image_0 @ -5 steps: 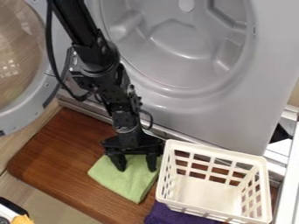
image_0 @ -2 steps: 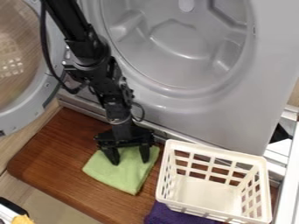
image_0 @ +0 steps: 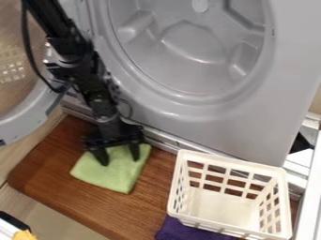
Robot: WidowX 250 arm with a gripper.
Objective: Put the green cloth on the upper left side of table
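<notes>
The gripper [image_0: 119,161] hangs over the left half of the wooden table [image_0: 50,164], its two fingers spread apart and pointing down. Both fingertips rest on or just over the upper part of the green cloth [image_0: 111,177], and bare cloth shows between them. Spread flat and slightly askew, the cloth lies on the wood left of the table's middle, its top edge partly hidden under the gripper.
A white slotted basket [image_0: 224,208] stands at the right of the table, with a purple cloth [image_0: 188,230] by its lower left corner. Behind the table rises a grey machine front [image_0: 207,117]; its round open door [image_0: 31,110] hangs at the upper left.
The gripper has shifted left and slightly up, its fingers still apart. The green cloth has slid along with it, away from the basket.
</notes>
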